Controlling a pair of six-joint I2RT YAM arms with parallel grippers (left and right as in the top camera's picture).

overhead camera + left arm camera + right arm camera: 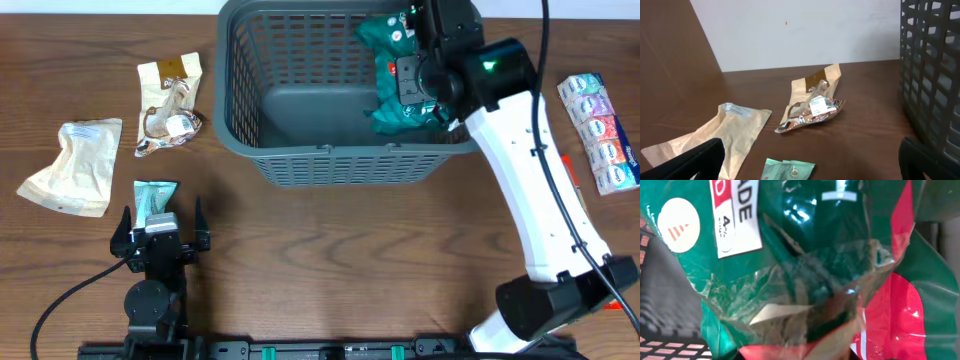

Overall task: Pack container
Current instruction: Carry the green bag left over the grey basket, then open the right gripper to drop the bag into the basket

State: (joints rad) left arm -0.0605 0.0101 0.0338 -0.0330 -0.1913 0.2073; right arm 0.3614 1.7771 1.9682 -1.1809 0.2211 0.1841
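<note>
The right arm (530, 190) has white shells, black joints and a green light (489, 67); the left claw (161, 208) is black.

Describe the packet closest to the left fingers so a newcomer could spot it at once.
Start at the grey basket; three packets lie on the table to its left. The one meant lies just ahead of the open left fingers. It is the small teal packet; the tan pouch and brown pouch beyond it are bigger.

matt grey plastic container (330, 165), glossy green packet (378, 38), wood-grain table (350, 260)
</note>
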